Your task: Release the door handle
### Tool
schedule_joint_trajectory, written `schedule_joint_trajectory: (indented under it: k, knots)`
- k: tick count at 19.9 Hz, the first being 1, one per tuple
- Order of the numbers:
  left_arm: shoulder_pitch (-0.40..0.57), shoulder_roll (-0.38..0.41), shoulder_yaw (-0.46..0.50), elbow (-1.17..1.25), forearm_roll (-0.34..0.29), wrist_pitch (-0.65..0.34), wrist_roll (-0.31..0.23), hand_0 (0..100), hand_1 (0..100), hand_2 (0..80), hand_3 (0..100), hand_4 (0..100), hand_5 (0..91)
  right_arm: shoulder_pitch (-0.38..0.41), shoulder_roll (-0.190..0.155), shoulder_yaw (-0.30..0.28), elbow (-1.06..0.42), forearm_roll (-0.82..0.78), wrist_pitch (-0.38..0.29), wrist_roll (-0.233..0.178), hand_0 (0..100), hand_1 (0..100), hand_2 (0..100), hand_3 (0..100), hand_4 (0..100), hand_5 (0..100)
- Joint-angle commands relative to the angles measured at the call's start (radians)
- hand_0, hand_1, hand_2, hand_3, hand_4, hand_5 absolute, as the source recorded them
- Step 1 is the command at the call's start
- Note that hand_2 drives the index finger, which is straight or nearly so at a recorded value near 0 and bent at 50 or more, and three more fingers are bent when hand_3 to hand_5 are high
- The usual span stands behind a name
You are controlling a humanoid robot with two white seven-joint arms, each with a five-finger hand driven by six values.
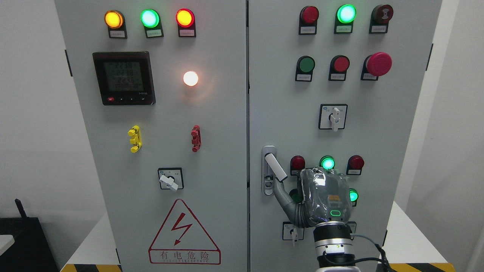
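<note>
On the left cabinet door, the black digital meter [124,78] shows rows of digits, roughly 2238, 2238 and 2296. Lower down, the red warning triangle [184,233] with a lightning bolt reads 有电危险. The small labels under the lamps are too small to read.

Right robot hand [315,194] raised, thumb outstretched, fingers seemingly curled.

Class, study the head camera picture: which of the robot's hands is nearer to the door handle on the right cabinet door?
Right. The right hand is just right of and below the door handle, with one finger reaching up to its lower end. The left hand is not in view.
</note>
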Motion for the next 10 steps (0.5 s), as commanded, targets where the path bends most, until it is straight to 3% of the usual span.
schedule_joint_trajectory:
  k: [1, 10]
  knots:
    - [-0.001, 0.0, 0.011, 0.017, 0.0, 0.001, 0.001, 12, 39, 0.0, 0, 0, 0.0, 0.0, -0.006, -0.011, -0.01, -0.001, 0.0, 0.001, 44, 15, 100, 100, 90, 91]
    - [-0.001, 0.0, 0.011, 0.017, 0.0, 0.001, 0.001, 12, 39, 0.0, 0, 0, 0.0, -0.003, -0.008, -0.02, -0.017, -0.001, -0.001, 0.001, 45, 15, 99, 100, 90, 91]
